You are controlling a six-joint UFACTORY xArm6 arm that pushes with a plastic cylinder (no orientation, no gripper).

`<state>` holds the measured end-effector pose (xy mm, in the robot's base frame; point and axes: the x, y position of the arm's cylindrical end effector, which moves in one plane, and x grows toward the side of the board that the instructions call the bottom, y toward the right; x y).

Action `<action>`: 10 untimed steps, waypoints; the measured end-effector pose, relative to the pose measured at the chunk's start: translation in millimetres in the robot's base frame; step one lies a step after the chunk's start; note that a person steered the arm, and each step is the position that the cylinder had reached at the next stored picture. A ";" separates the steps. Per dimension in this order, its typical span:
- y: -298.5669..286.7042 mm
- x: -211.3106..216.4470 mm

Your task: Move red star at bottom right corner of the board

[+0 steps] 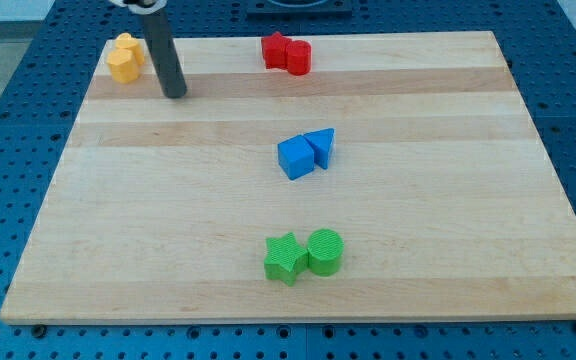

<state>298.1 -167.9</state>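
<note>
My tip, a bare rod end with no jaws to open or close, rests on the wooden board near the view's top left, just right of the two touching yellow blocks. The red star sits at the view's top centre, touching a red cylinder on its right. Between it and the bottom right corner lie two touching pairs: a blue cube with a blue triangle mid-board, and a green star with a green cylinder lower down.

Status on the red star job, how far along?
Done: nothing visible. The red star sits at the board's top edge, touching the red cylinder. In hand: my tip is at the view's top left beside the yellow blocks, apart from the star. Left: the whole push to the bottom right corner.
</note>
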 end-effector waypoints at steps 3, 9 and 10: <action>26.5 -55.1; 236.3 -85.5; 225.9 -104.0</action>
<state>194.1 58.0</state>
